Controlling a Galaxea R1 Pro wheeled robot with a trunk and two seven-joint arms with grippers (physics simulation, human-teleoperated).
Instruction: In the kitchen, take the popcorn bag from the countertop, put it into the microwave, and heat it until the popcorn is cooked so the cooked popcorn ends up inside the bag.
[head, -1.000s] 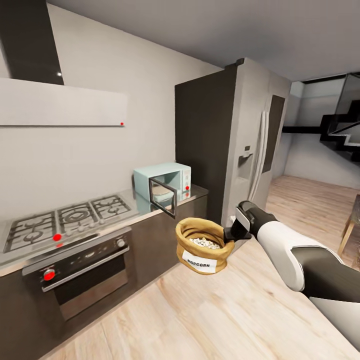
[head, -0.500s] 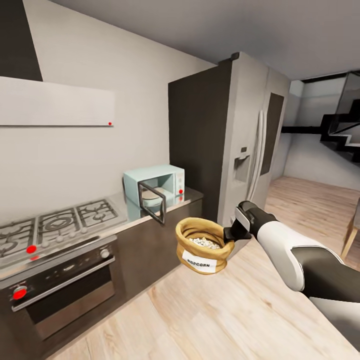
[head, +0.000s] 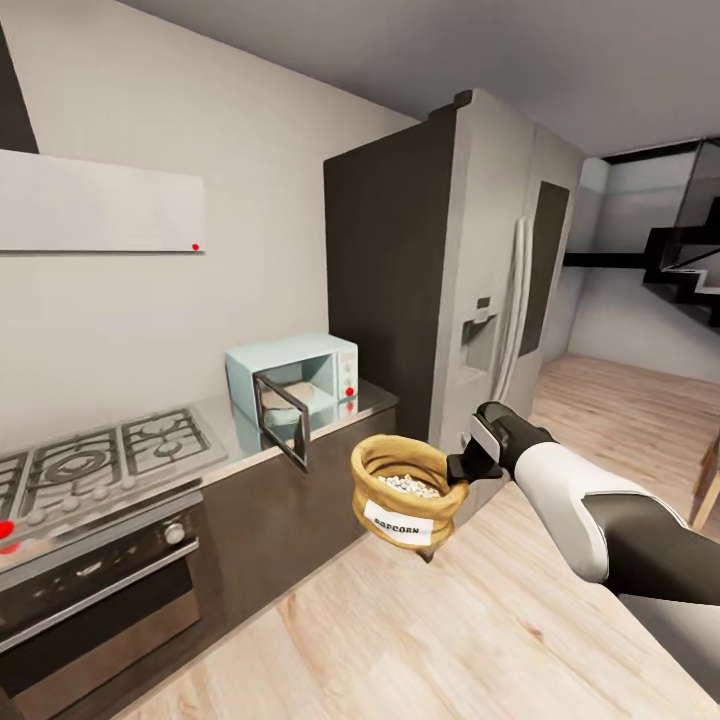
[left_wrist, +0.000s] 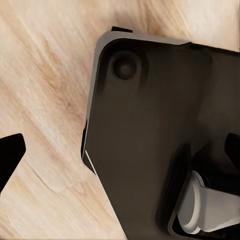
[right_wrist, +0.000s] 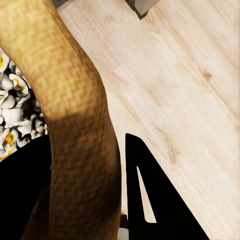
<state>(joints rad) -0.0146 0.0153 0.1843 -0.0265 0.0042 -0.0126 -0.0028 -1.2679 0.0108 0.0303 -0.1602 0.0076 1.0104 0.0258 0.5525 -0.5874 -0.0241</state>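
Observation:
The orange-tan popcorn bag (head: 405, 492) with its white POPCORN label hangs in the air over the wooden floor. My right gripper (head: 462, 467) is shut on the bag's rolled rim (right_wrist: 75, 110). Puffed white popcorn (head: 408, 486) lies inside it, seen close up as popcorn (right_wrist: 11, 117) in the right wrist view. The pale blue microwave (head: 295, 375) stands on the grey countertop (head: 235, 435) to the left of the bag, its dark-framed door swung open towards the room. My left gripper (left_wrist: 120, 155) stands open over the floor, a dark fingertip (left_wrist: 10, 155) at each side edge of the picture.
A tall grey fridge (head: 470, 270) stands right of the microwave. A gas hob (head: 100, 458) and a black oven (head: 90, 590) lie further left, under a range hood (head: 100, 210). Stairs (head: 690, 260) rise at the far right. My dark base (left_wrist: 150, 140) lies under the left gripper.
The camera has turned, so counter, hob and microwave slid left in the picture. The bag stays held in my right gripper in the same pose.

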